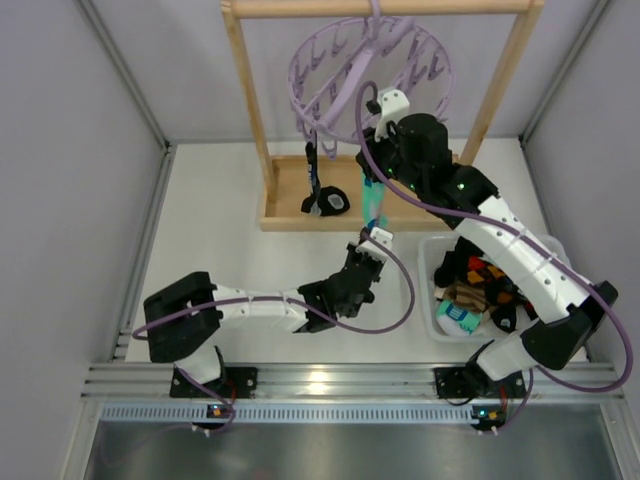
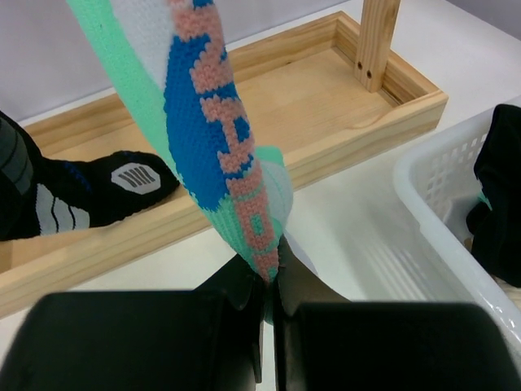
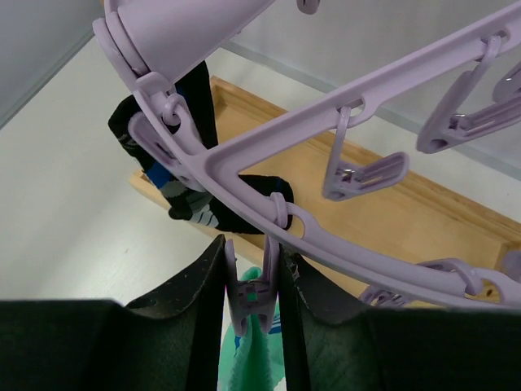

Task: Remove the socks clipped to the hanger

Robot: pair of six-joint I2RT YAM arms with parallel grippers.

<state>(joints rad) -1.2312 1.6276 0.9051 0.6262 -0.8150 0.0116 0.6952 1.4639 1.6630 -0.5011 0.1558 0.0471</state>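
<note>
Now unclipping the teal-white sock [image 2: 203, 138] from the hanger [image 3: 269, 138].
Left gripper [image 2: 269, 293] pinches its lower end; right gripper [image 3: 252, 254] nips the clip peg [image 3: 248, 305], which likely needs squeezing open before a downward pull.

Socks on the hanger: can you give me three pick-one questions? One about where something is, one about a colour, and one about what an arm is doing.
1. Where does the black sock's foot lie?
A. in the white basket
B. in the wooden tray
C. on the metal rail

2. What colour is the hanger?
A. lavender
B. green
C. red

3. What is the left gripper doing with its jaws?
A. holding them wide open
B. gripping the hook
C. pinching the teal sock

Answers:
1 B, its toe rests on the tray's wood.
2 A, the ring and clip pegs are all pale purple.
3 C, the sock's lower end sits between the closed jaws.
</note>
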